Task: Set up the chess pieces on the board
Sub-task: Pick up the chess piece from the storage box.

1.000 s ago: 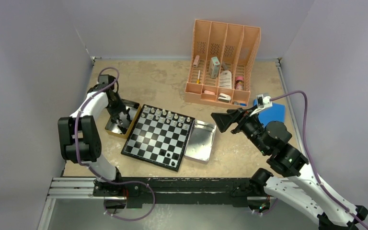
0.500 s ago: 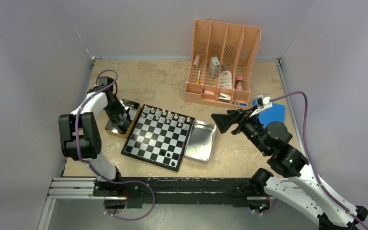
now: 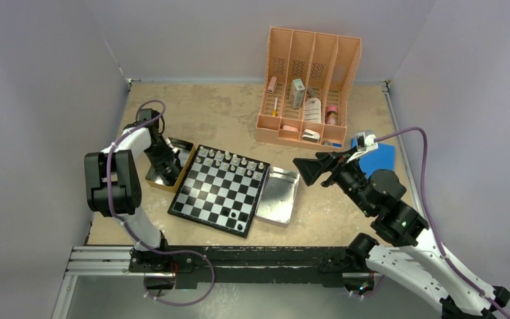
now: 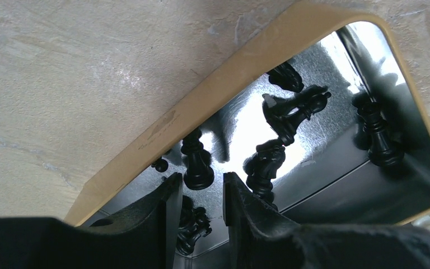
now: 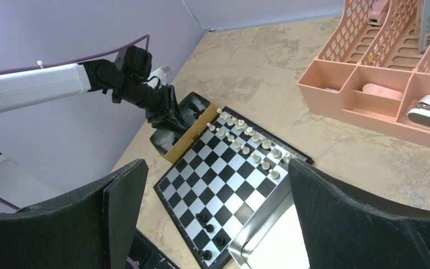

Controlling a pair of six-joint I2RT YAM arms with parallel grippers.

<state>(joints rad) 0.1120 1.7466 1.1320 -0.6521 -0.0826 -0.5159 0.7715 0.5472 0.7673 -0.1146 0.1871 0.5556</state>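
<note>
The board [image 3: 207, 193] lies flat at the middle of the tabletop [image 3: 219, 113], turned at a slight angle. White chess pieces [image 3: 231, 161] stand in its two far rows. A few black pieces [image 3: 237, 217] stand near its near right corner, and the squares between hold nothing. Touching or just beside the board's left edge sits a gold-walled tin box [image 3: 185, 165] with a shiny metal floor. More black pieces [image 4: 294, 109] lie and stand loose inside it, some upright and some tipped over.

The left tool [image 4: 201, 182] reaches down into this box. Its fingers [image 4: 165, 216] stand partly apart, with a tipped-over black piece [image 4: 197, 165] between the tips. A bright strip of tin shows between that piece and one finger, so the tool is not pinching it.

Against the board's right edge lies a plain silver tray [image 3: 275, 199]. The right tool [image 3: 303, 168] hangs in the air beyond the tray with its fingers spread wide, holding nothing. Its wrist camera looks across the board towards the left arm.

At the far side of the tabletop stands a pink slotted organizer [image 3: 319, 46] with small office items in it, and a blue object [image 3: 382, 158] lies near its right end.
</note>
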